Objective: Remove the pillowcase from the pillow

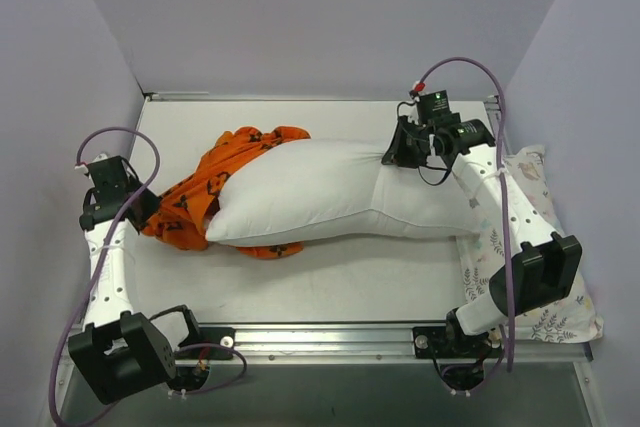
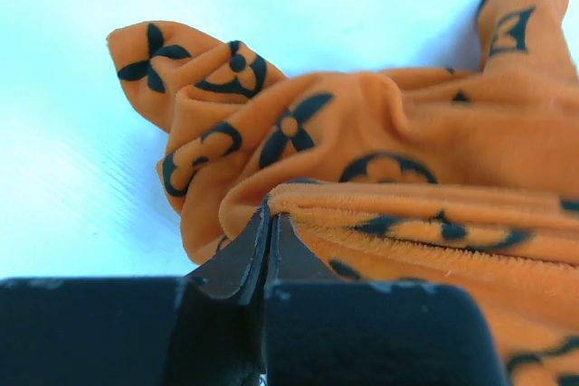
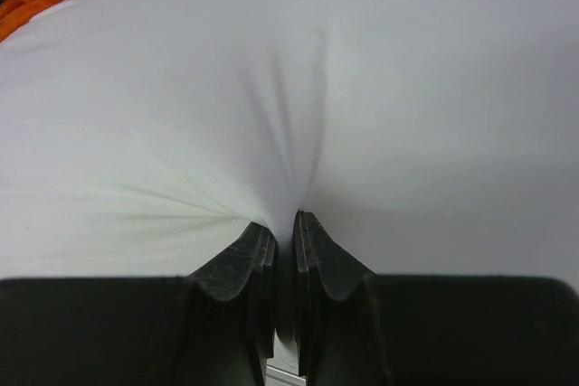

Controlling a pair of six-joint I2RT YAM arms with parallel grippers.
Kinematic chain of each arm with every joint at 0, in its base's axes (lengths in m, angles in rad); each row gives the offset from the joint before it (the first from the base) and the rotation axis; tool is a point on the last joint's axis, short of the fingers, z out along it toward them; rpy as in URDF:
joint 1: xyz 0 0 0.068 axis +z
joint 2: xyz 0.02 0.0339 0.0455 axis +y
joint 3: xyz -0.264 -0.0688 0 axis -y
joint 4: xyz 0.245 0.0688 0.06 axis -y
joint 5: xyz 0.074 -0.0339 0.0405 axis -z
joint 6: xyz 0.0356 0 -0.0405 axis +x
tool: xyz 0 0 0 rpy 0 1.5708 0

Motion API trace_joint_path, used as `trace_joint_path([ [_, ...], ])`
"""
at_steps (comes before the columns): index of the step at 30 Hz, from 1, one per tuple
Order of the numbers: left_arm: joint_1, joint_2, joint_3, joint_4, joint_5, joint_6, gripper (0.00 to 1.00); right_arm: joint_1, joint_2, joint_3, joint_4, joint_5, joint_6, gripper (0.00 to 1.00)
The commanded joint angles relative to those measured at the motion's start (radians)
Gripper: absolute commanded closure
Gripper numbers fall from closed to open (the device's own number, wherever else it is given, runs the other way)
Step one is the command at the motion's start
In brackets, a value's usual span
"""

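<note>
Scene: pillowcase [image 1: 205,192] lay bunched over pillow [image 1: 330,192] left end on desk [image 1: 350,277] | left gripper [image 2: 270,214] clenched on its fold; right gripper [image 3: 283,223] pinched pillow cloth | Advice: anchor right firmly, pull left steadily away.

A white counter [image 1: 340,277] carries three soft things. A long white pillow [image 1: 320,197] lies lengthwise across the middle, reaching from left of centre to the right side. An orange pillowcase [image 1: 200,192] with black motifs is bunched in folds on the counter round the pillow's left end, spreading towards the left edge; a scrap of it shows from under the pillow's near side. A floral pillow [image 1: 570,322] lies flat along the counter's right edge, just beside the white one's right end. A metal rail [image 1: 330,337] runs along the near edge.
</note>
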Motion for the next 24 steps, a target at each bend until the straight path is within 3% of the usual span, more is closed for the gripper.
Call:
trace_joint_path([
  [1, 0.074, 0.028, 0.0, 0.045, -0.143, 0.002, 1.0, -0.102, -0.072, 0.036, 0.007, 0.177, -0.027, 1.0],
  [11, 0.077, 0.025, 0.076, 0.047, -0.149, -0.034, 1.0, -0.067, -0.086, 0.178, 0.007, 0.035, 0.001, 1.0],
  [16, 0.09, 0.002, 0.188, 0.008, -0.177, -0.068, 1.0, -0.053, -0.069, 0.266, 0.008, -0.052, 0.016, 1.0],
  [24, 0.094, 0.092, 0.253, 0.016, -0.114, -0.105, 1.0, -0.023, -0.118, 0.48, 0.005, -0.142, 0.075, 1.0],
])
